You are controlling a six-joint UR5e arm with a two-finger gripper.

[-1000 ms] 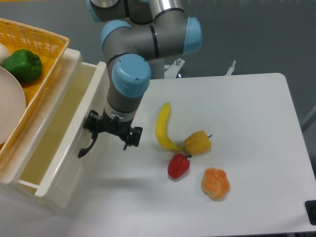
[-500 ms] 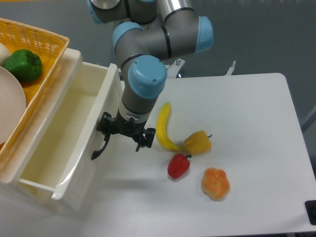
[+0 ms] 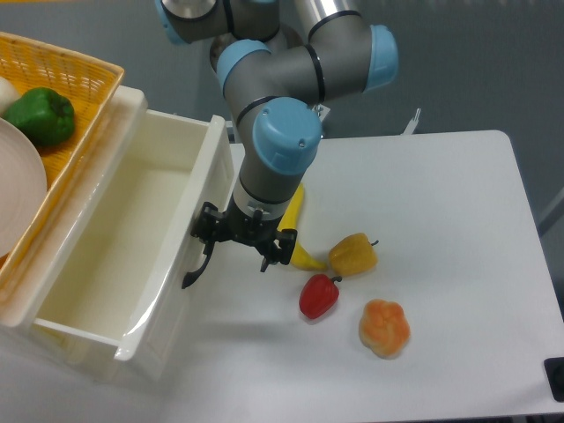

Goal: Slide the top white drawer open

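Observation:
The top white drawer (image 3: 115,256) is a deep cream-white box standing pulled far out from its cabinet at the left, with its inside bare. Its curved black handle (image 3: 195,270) sits on the front panel. My gripper (image 3: 236,257) points down right at that panel. Its fingers stand apart, so it is open. The left finger (image 3: 210,240) is hooked at the upper end of the handle, and the right finger (image 3: 267,261) hangs free over the table. The handle's upper end is hidden under the gripper.
A yellow woven basket (image 3: 84,84) on the cabinet top holds a green pepper (image 3: 40,115) and a white plate (image 3: 18,189). Right of the gripper lie a banana (image 3: 295,233), a yellow pepper (image 3: 352,254), a red pepper (image 3: 319,295) and an orange pepper (image 3: 385,328).
The drawer has slid further out to the right, with the gripper moving right along with the handle. The banana is now partly hidden behind the arm.

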